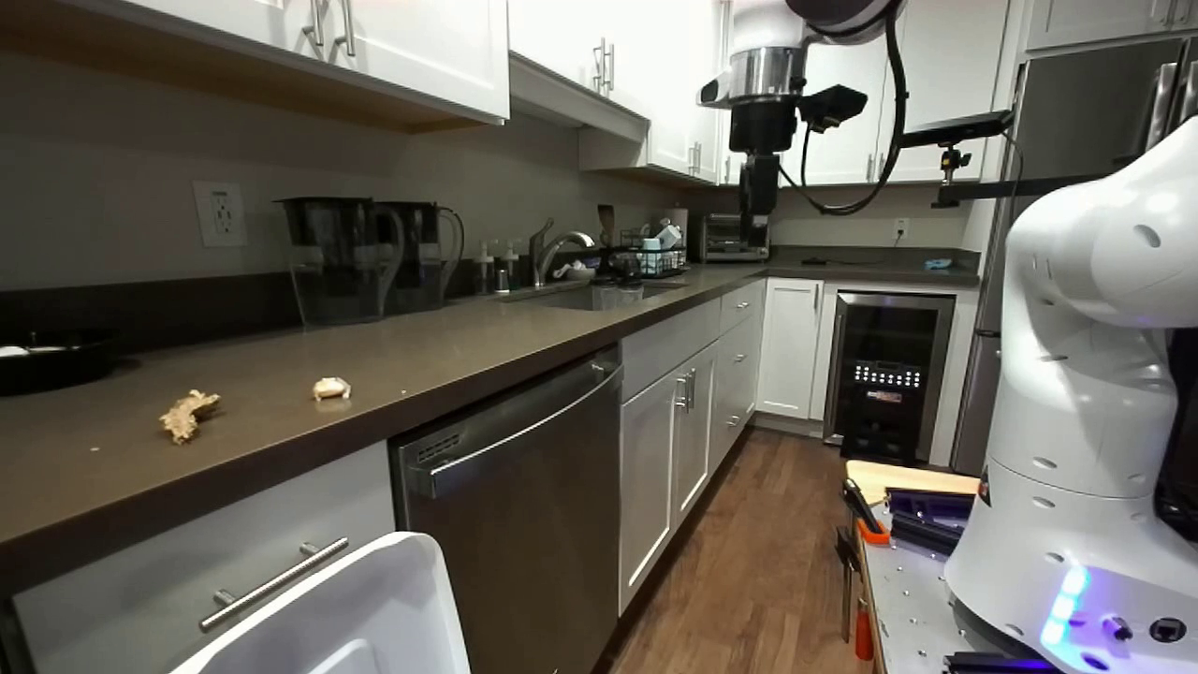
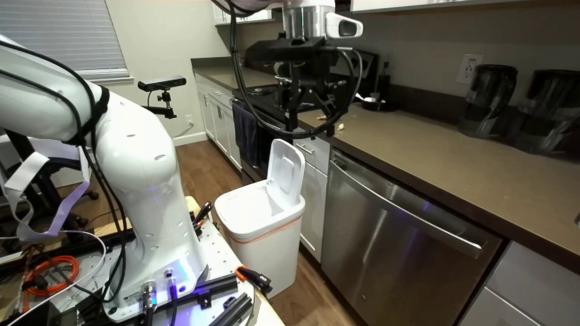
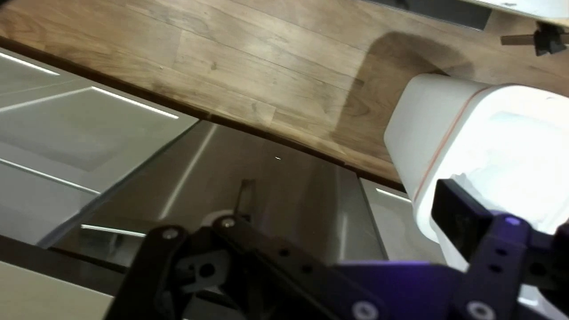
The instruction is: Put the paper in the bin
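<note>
A crumpled tan piece that looks like paper [image 1: 190,415] lies on the brown counter. A smaller pale crumpled piece [image 1: 331,388] lies beside it, nearer the sink; both also show small in an exterior view, the pale piece [image 2: 340,127] just right of my gripper there. The white bin [image 2: 267,253] stands on the floor with its lid [image 2: 287,170] up; it also shows in the wrist view [image 3: 426,129]. My gripper [image 2: 311,126] is open, pointing down, high above the floor, with nothing seen between its fingers. In the wrist view one black fingertip [image 3: 462,218] overlaps the bin's rim.
The counter [image 1: 449,351] runs above a steel dishwasher [image 2: 385,217] and drawers. Two dark pitchers [image 1: 374,253] stand at the wall. A black round dish [image 1: 56,360] sits at the counter's end. A metal bench [image 2: 222,244] carries the arm's base.
</note>
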